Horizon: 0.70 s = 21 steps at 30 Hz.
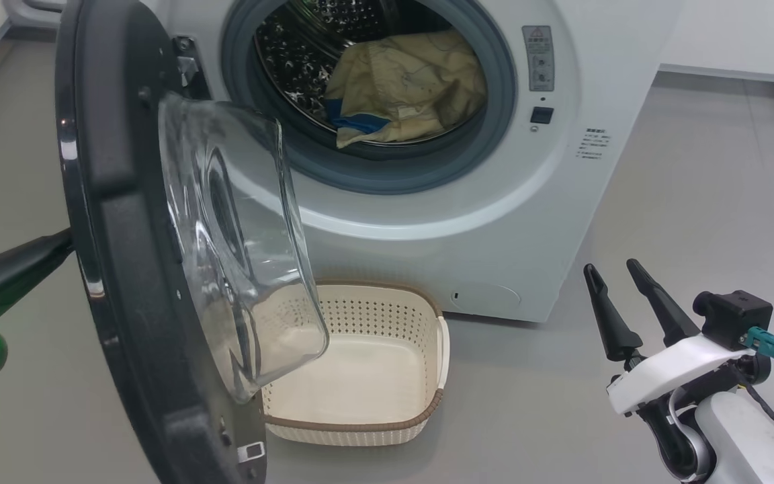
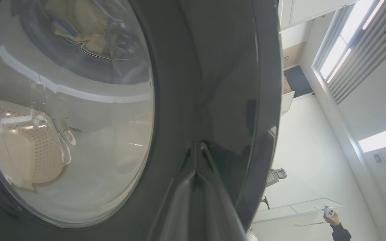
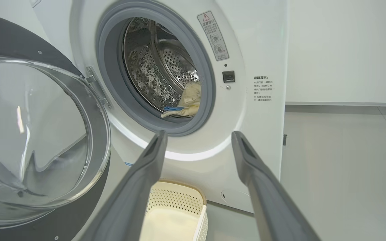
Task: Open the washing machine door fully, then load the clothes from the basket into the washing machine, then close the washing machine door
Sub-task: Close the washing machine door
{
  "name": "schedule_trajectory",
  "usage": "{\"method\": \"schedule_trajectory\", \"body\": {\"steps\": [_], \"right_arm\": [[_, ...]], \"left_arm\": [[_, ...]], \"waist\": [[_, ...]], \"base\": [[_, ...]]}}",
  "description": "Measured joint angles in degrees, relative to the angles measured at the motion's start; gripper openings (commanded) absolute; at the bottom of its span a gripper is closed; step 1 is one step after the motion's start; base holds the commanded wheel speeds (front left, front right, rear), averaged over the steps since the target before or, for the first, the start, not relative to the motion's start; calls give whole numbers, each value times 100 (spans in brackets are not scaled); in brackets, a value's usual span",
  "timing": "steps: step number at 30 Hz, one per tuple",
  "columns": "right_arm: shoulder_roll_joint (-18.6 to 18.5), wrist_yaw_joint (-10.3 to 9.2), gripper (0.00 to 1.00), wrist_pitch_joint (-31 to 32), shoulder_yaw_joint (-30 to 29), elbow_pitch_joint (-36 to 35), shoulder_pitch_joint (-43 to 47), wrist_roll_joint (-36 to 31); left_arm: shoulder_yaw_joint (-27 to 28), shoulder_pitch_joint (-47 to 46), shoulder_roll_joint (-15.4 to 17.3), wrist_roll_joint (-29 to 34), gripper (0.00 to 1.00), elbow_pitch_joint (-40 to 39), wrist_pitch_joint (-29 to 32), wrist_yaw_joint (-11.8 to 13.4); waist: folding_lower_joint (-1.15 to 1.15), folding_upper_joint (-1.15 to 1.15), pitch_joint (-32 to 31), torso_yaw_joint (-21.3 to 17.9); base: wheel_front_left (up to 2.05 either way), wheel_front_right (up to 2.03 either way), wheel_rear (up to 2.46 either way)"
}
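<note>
1. Grey floor [image 1: 696,202] meets a white wall [image 1: 729,27]; the washing machine [image 1: 441,222] stands on it, round opening uncovered.
2. The washing machine door [image 1: 118,222] stands open at the machine's left side, its glass bowl facing inward.
3. The basket [image 1: 360,425] sits on the floor just before the machine's front, partly behind the door's glass.
4. The clothes [image 1: 407,87], pale yellow with a blue band, lie inside the steel drum [image 1: 286,54].
5. The right gripper [image 1: 610,267] hovers right of the basket, jaws spread, holding nothing.
6. The left gripper [image 2: 197,150] has its jaws clenched together, tips touching the door's black outer face.
</note>
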Motion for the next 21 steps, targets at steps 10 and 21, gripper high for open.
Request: {"method": "schedule_trajectory", "body": {"steps": [10, 21], "right_arm": [[37, 0, 100, 0, -144, -10, -1, -2], [103, 0, 100, 0, -83, -53, -8, -10]], "left_arm": [[-213, 54, -272, 26, 0, -558, -68, 176], [-131, 43, -460, 333, 0, -789, -535, 253]], "waist": [[0, 0, 76, -701], [0, 0, 180, -1492]], "base": [[0, 0, 0], [0, 0, 0]]}}
